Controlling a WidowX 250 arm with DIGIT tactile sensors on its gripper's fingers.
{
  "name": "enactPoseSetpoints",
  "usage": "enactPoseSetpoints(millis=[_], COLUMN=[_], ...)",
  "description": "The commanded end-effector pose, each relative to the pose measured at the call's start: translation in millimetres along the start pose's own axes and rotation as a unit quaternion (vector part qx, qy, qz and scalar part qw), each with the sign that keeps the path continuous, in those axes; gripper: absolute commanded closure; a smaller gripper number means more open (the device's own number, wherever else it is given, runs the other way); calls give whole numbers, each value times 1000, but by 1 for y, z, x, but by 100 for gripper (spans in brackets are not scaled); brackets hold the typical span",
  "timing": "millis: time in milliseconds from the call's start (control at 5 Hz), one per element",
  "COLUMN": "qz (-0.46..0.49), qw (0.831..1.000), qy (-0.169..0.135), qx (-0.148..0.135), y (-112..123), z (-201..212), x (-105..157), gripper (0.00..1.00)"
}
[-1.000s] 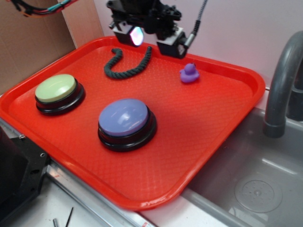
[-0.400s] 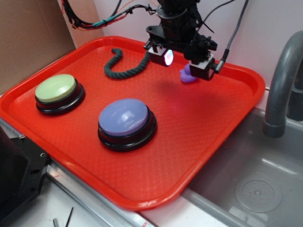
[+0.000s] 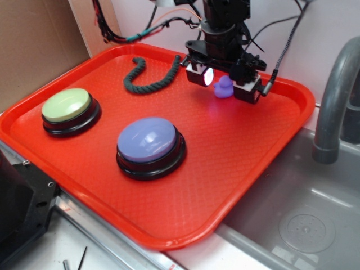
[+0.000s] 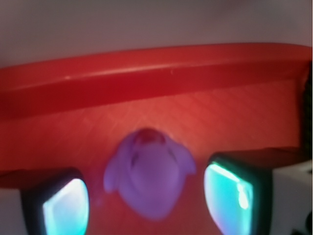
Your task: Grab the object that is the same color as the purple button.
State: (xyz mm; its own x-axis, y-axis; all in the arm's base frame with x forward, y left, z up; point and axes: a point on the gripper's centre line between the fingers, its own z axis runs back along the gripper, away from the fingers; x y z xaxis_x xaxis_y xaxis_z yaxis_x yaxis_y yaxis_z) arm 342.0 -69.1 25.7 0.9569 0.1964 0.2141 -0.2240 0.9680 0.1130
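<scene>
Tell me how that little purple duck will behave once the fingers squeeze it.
The purple duck looks glossy and rounded, so it may slip or pop out from between the pads. It is tiny beside the purple button, so probably very light and easily nudged across the tray. The open tool straddles it, which should help centre it.

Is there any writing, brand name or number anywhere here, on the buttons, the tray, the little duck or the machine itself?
None can be read in either view.
Purple button: plain dome, no label.
Green button: plain dome, no label.
Red tray: only a moulded grid texture.
Purple duck: no markings; blurred in the wrist view.
Pincer: open around the duck, glowing pads, no lettering visible.
</scene>
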Motion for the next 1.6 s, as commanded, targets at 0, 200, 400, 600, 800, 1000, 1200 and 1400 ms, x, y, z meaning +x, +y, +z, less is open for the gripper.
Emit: enactPoseSetpoints(millis=[0,200,400,600,800,1000,1200,1400], qz=[21,27,24,-27,-41,-34,-15,20], qw=[1000,999,999,1000,999,998,998,998], qy=[-21,-20,-20,-4,26,42,45,38], qx=[-4,0,7,-7,-24,-29,-51,-57], y=[1,4,5,5,8,20,35,53], z=[4,5,6,32,66,108,147,171], x=[17,16,14,10,0,-18,-40,-56], gripper=[100,100,100,100,100,100,100,100])
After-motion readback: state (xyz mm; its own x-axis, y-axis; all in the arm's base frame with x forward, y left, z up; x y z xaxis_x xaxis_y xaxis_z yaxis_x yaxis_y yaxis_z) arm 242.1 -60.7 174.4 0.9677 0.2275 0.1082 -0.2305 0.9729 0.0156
